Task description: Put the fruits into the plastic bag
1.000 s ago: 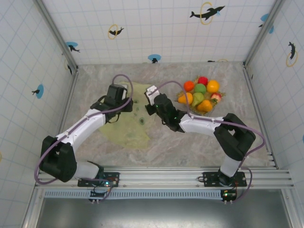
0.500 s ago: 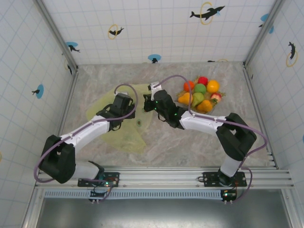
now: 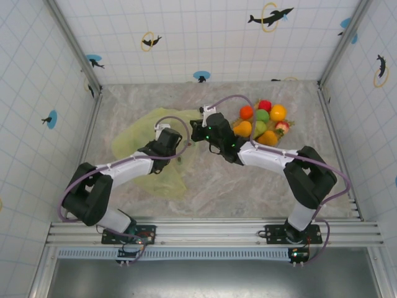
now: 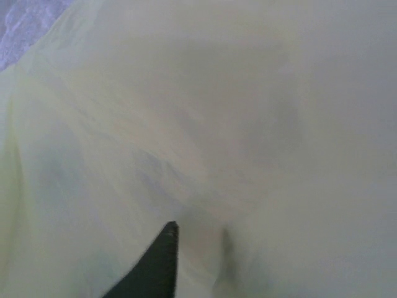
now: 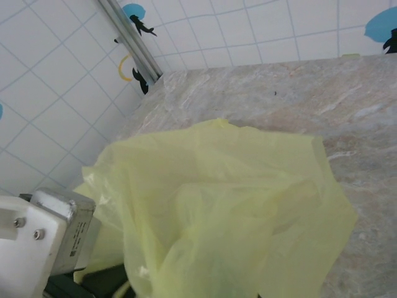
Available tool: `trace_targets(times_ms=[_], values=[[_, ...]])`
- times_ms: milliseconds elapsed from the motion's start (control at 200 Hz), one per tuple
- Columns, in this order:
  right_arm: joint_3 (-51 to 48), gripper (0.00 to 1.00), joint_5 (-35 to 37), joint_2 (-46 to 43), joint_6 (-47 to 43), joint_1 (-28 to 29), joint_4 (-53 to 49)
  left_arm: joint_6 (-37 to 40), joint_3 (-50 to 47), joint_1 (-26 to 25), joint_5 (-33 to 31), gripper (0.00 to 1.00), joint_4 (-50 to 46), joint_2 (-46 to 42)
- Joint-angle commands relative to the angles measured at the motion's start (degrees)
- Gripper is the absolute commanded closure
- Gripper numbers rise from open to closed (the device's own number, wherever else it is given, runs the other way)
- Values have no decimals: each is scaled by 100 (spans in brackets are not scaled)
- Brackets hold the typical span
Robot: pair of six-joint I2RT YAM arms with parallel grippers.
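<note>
Fruits (image 3: 262, 121) heaped far right on worktop (image 3: 248, 180), apart from bag | bag (image 3: 142, 146) crumpled left of centre, right edge bunched up between both hands | left hand (image 3: 178, 143) pressed into bag, one dark finger (image 4: 158, 267) visible, opening cannot be told | right hand (image 3: 197, 129) at bag edge, fingers hidden, grip cannot be told

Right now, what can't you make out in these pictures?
- Left gripper: top view, its own wrist covers the jaws; left wrist view is blurred against the bag, so grip unclear.
- Right gripper: top view, too small to judge open or shut.
- Bag mouth: folds hide it, right wrist view.
- Fruits: top view, piled, so exact count unclear.
</note>
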Motion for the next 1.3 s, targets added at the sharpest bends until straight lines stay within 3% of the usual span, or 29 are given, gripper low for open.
trace_targets(times_ms=[0, 30, 235, 335, 515, 651, 701, 811, 881, 1076, 1296], values=[[-59, 100, -35, -159, -660, -185, -110, 254, 325, 22, 342, 93, -116, -46], [-27, 100, -39, -124, -907, -239, -197, 286, 460, 59, 710, 100, -334, -76], [336, 100, 133, 208, -2041, -704, -713, 187, 1147, 727, 3179, 100, -1321, -576], [698, 98, 13, 414, -2187, -911, -978, 56, 1599, 1012, 3888, 100, -1433, -646], [1268, 87, -291, 607, -2298, -1071, -1536, -290, 2149, 1172, 4276, 100, -1420, -303], [1242, 49, -538, 410, -2316, -1144, -1757, -568, 2216, 1303, 4331, 100, -1188, -124], [1162, 29, -681, 264, -2306, -1186, -1847, -653, 2202, 1384, 4419, 100, -1114, -70], [749, 11, -1135, -243, -2232, -1288, -1974, -721, 2145, 1488, 4600, 100, -961, 2], [435, 6, -1440, -561, -2105, -1348, -1952, -607, 2123, 1492, 4679, 100, -932, 52], [-487, 4, -1834, -1635, -1676, -1641, -1969, -387, 1916, 1492, 4945, 100, -768, 51], [-1052, 5, -988, -2119, -1499, -2404, -2578, -648, 1383, 1537, 5065, 100, -308, -135]])
